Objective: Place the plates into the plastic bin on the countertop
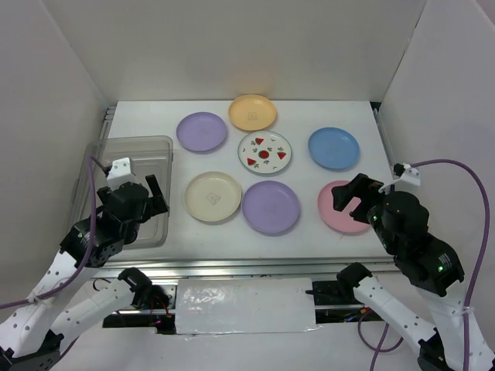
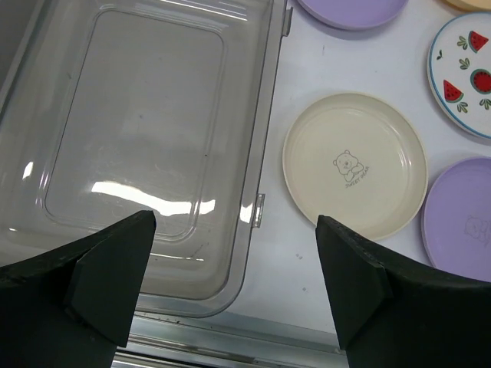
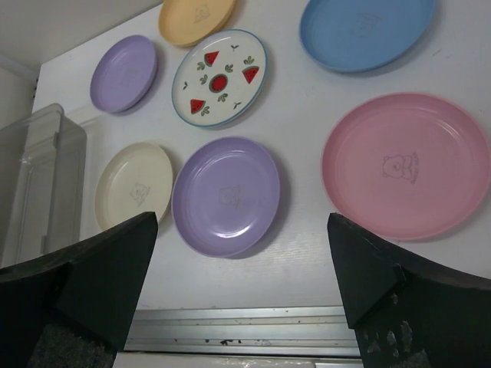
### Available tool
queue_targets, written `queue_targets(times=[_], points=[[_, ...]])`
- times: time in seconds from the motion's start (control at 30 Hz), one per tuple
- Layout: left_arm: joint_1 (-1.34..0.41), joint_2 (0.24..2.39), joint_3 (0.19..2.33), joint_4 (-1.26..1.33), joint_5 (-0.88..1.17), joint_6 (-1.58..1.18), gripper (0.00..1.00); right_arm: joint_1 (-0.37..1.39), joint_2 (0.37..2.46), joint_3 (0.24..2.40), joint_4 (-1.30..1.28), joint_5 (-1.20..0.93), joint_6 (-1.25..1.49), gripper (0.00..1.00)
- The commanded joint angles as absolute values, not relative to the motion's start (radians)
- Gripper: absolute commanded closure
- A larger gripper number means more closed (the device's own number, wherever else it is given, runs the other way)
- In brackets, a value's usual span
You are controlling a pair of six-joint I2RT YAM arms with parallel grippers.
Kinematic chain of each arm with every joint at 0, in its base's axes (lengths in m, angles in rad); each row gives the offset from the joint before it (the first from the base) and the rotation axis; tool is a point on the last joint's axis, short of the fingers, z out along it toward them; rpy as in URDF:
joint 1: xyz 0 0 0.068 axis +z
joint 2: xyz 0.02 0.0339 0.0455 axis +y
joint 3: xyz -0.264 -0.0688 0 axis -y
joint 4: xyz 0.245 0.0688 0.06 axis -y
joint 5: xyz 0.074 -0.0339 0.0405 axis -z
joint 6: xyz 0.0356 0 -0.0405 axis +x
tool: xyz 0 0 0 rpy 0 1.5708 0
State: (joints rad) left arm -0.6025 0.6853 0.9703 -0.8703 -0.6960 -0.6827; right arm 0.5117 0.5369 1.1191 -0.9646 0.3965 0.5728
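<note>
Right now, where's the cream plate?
Top view: the cream plate lies left of centre on the countertop, just right of the plastic bin, with the near lilac plate on its right.

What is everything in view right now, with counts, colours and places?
far lilac plate: one, lilac, back left
near lilac plate: one, lilac, front centre
orange-yellow plate: one, orange-yellow, back centre
fruit plate: one, white with red fruit, centre
blue plate: one, blue, right
cream plate: one, cream, beside bin
pink plate: one, pink, front right
plastic bin: one, clear, left, holds no plates
countertop: one, white, under everything
left gripper: one, black, open over bin
right gripper: one, black, open by pink plate
</note>
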Motion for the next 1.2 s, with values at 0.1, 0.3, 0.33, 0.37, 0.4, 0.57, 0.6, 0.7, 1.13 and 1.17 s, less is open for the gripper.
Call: queue_targets(times=[0.1,0.3,0.33,0.37,0.4,0.57,0.6,0.7,1.13,1.17], points=[[-0.598,0.69,0.965,-0.83,-0.684,-0.661,0.01,0.511,0.551,1.1,-0.94,0.433,0.607,0.0],[-0.597,0.687,0.999,-0.867,-0.71,-0.676,0.01,0.508,0.603,1.052,-0.833,0.381,0.601,0.0],[-0.598,0.663,0.991,-0.864,-0.71,-0.669,0.01,0.486,0.626,1.045,-0.795,0.353,0.601,0.0],[-0.598,0.646,0.983,-0.851,-0.69,-0.661,0.01,0.463,0.652,1.039,-0.766,0.33,0.594,0.0],[-0.597,0.625,0.974,-0.823,-0.68,-0.649,0.01,0.434,0.719,1.031,-0.74,0.299,0.589,0.0],[-0.588,0.577,0.959,-0.828,-0.713,-0.667,0.01,0.193,0.963,1.005,-0.494,-0.02,0.581,0.0],[-0.589,0.592,0.962,-0.837,-0.715,-0.664,0.01,0.183,1.042,1.008,-0.42,-0.026,0.586,0.0],[-0.588,0.626,0.957,-0.819,-0.687,-0.643,0.01,0.167,1.237,1.058,-0.355,-0.043,0.6,0.0],[-0.561,0.701,0.953,-0.773,-0.594,-0.578,0.01,0.144,1.893,1.406,-0.319,-0.192,0.615,0.0],[-0.557,0.706,0.953,-0.769,-0.589,-0.572,0.01,0.143,1.948,1.448,-0.339,-0.208,0.612,0.02]])
